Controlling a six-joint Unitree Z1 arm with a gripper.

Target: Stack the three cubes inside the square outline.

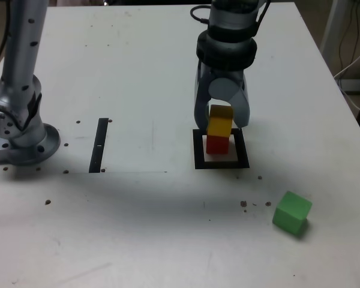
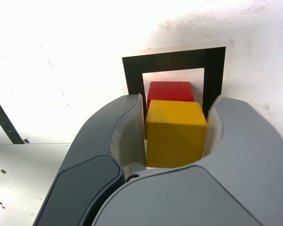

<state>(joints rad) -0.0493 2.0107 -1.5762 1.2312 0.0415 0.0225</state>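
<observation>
The yellow cube (image 1: pixel 219 123) (image 2: pixel 175 134) sits on the red cube (image 1: pixel 216 144) (image 2: pixel 170 90), and both stand inside the square outline (image 1: pixel 198 157) (image 2: pixel 132 75). My gripper (image 1: pixel 221 120) (image 2: pixel 178 102) reaches down over the stack with one jaw close against each side of the yellow cube. Whether the jaws still press on it or stand a hair off it does not show. The green cube (image 1: pixel 291 212) lies alone on the table at the exterior view's lower right, well away from the outline.
A thin black strip (image 1: pixel 99 145) (image 2: pixel 2 120) lies on the white table at the outline's left in the exterior view. The arm's base (image 1: pixel 18 129) stands at the far left. Cables hang past the table's right edge.
</observation>
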